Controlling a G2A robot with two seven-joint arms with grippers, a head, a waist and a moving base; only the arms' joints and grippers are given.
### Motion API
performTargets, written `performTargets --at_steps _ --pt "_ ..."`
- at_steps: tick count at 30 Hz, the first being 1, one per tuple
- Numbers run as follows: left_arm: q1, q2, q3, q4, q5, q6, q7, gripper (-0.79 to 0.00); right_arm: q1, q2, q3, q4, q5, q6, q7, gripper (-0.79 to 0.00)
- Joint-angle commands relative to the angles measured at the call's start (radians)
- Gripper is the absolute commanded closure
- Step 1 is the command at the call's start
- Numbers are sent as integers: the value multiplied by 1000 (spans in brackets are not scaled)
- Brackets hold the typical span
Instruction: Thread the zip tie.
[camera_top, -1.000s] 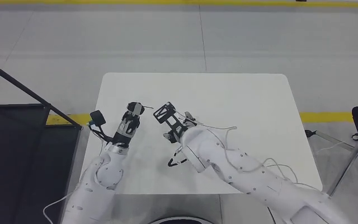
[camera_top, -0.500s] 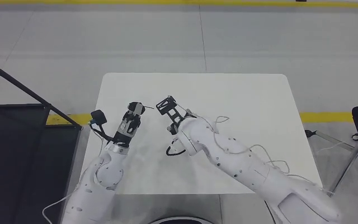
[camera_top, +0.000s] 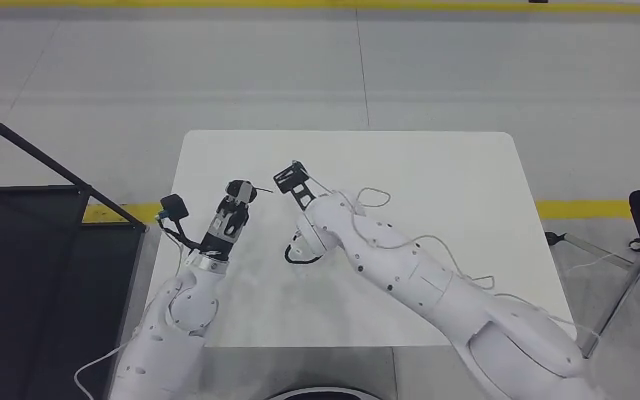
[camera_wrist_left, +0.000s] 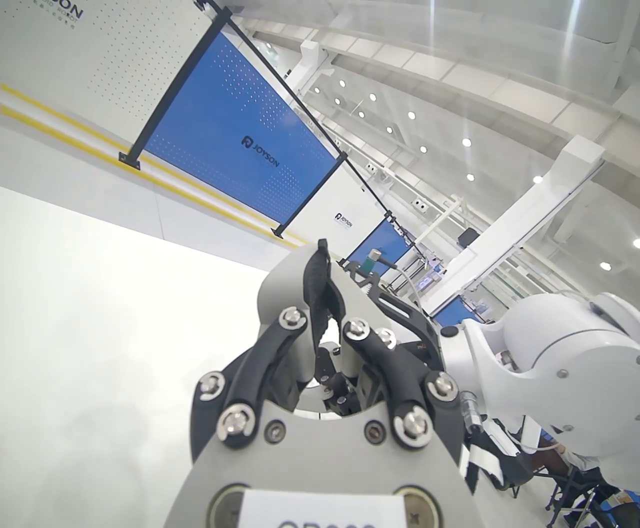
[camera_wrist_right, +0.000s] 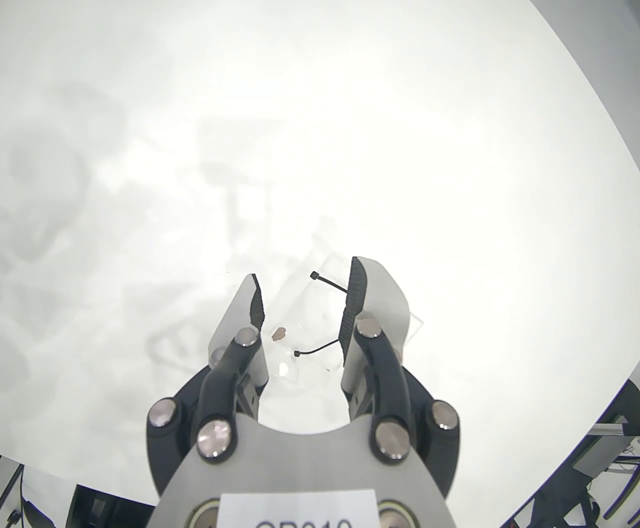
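Broadly, white table (camera_top: 450, 180), black zip ties (camera_wrist_right: 330, 283), grey floor (camera_top: 200, 70), yellow line (camera_top: 590, 208).

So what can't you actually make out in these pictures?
Right wrist view: two black zip ties, each with a small head, run behind a finger of the open right claw; whether they join is hidden.
Left wrist view: the shut left claw covers whatever its pads pinch.
Top view: the thin black strand at the left claw's tip is too small to identify.

2 thin black zip ties curve over the white table (camera_wrist_right: 450, 150), their heads apart, unthreaded.
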Motion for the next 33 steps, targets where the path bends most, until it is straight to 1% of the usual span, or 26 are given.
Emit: performTargets --at_steps 1,9,16,20,24,28,31,33 --pt "0 -1 -1 0 0 -2 2 0 4 -12 0 24 1 -7 2 -376" --pt "1 -4 -5 1 3 -3 2 0 11 -51 11 102 -4 -16 -1 -336" --pt "2 -7 -7 -1 9 -4 3 0 10 -75 25 139 -23 -16 7 -302" --pt "3 -9 -9 -1 11 -5 3 0 7 -85 34 154 -37 -15 10 -246" --pt "4 -10 -10 -3 12 -5 2 0 3 -94 46 165 -50 -16 13 -234" --pt "5 -12 -12 -3 12 -7 3 0 -2 -101 57 174 -65 -18 16 -185" --pt "5 -13 -14 -3 15 -7 4 0 -5 -106 66 178 -78 -19 18 -132" --pt "5 -13 -15 -3 15 -8 3 0 -8 -109 72 180 -87 -20 18 -117"
